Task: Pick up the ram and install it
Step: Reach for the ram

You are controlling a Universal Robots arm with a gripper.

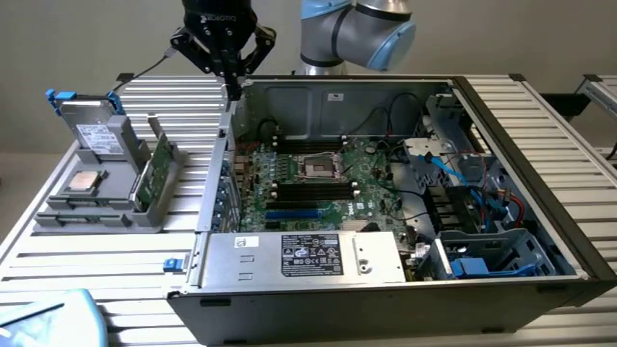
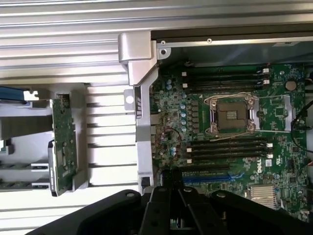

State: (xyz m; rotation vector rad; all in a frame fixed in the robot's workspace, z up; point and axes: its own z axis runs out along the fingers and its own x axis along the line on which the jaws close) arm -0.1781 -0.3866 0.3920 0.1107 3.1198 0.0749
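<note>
My black gripper [image 1: 231, 88] hangs above the left wall of the open computer case [image 1: 501, 123], near its back corner. Its fingers [image 2: 164, 196] are shut and I see nothing between them. The ram is hidden from me: I cannot pick it out in the grey holder [image 1: 72, 220] at the exterior view's left. A taller green card [image 1: 156, 177] leans upright in that holder, also seen as the green card [image 2: 63, 142]. Inside the case, the motherboard [image 1: 376, 181] shows long black slots [image 2: 227, 147] on either side of the processor socket [image 2: 231, 115].
The holder also carries a hard drive [image 1: 97, 134] with blue clips and a square silver processor [image 1: 85, 181]. A silver power supply [image 1: 308, 256] fills the case's near end. Cables and blue drive bays [image 1: 482, 253] crowd the exterior view's right. The ribbed metal table [image 1: 97, 275] surrounds everything.
</note>
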